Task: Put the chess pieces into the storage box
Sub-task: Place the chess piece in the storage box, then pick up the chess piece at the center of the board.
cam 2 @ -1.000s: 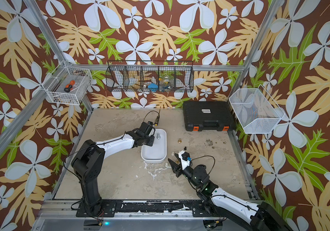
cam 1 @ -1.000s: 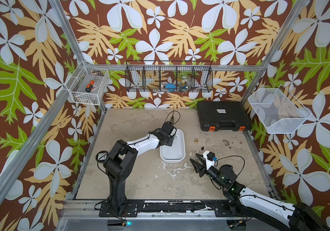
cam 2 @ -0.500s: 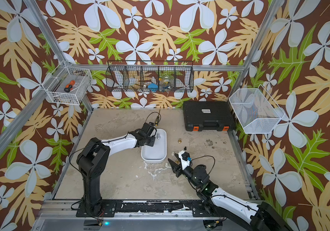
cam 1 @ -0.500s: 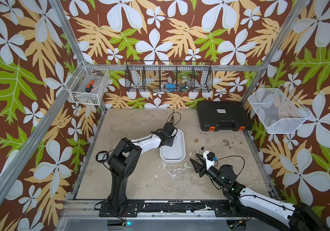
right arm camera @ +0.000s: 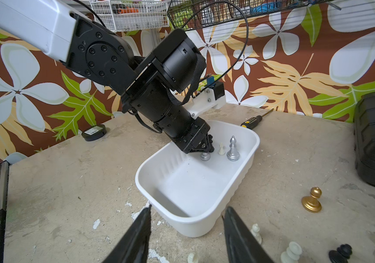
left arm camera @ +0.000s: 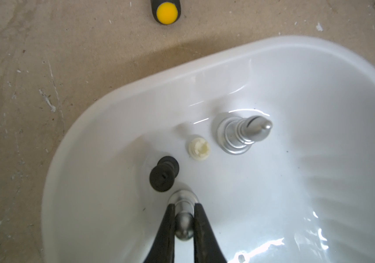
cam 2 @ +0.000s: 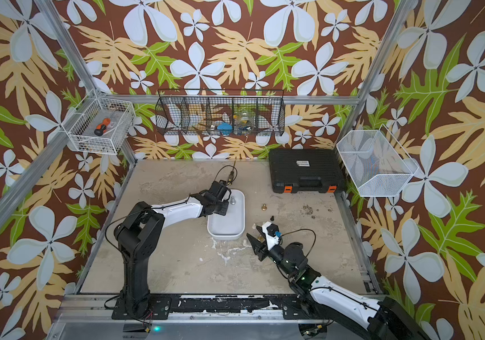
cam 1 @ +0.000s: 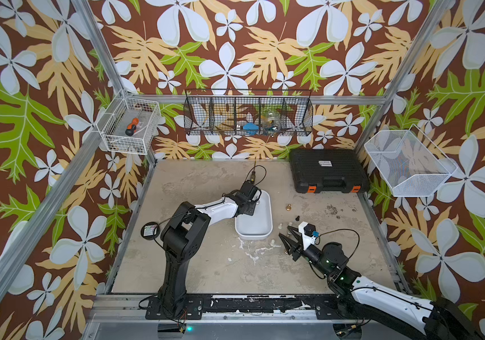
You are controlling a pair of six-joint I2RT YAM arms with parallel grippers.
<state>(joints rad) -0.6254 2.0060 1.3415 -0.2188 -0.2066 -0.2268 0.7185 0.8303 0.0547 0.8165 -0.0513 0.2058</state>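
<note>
The left fingers (left arm camera: 166,230) are narrowed onto a silver piece (left arm camera: 183,224) low inside the far end of the storage box (left arm camera: 118,100), close to its curved end wall. A black piece (left arm camera: 163,174) is just beside it, a cream piece (left arm camera: 198,148) and a silver bishop (left arm camera: 239,134) stand near, and the box's near half is bare floor. The right fingers (right arm camera: 136,234) stand apart, holding nothing, just short of the near rim, with loose cream pieces (right arm camera: 256,232), a loose black piece (right arm camera: 341,251) and a gold piece (right arm camera: 311,200) on the surface (right arm camera: 68,182) to one side of it.
</note>
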